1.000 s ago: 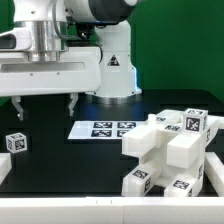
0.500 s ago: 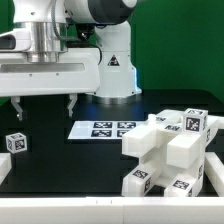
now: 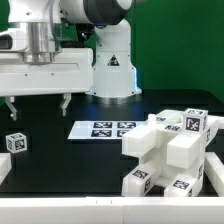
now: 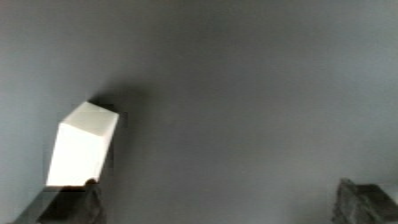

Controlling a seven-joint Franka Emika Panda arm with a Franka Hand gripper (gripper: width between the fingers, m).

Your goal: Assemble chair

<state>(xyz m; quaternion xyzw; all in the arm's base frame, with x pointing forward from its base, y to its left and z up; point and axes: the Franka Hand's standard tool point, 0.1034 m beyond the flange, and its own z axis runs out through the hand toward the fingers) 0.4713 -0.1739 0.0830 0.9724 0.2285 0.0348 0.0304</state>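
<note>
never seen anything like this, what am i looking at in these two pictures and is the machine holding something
It is a robot arm with a two-finger gripper, meant to build a chair from white plastic parts. One picture is taken from a camera off the arm, the other from a camera on its wrist looking down.

On the black table lie a flat marker board, a small tagged cube at the exterior view's left, and the partly joined chair at its right.

The fingers hang open above the table and hold nothing. The white block in the wrist picture is probably that cube.
</note>
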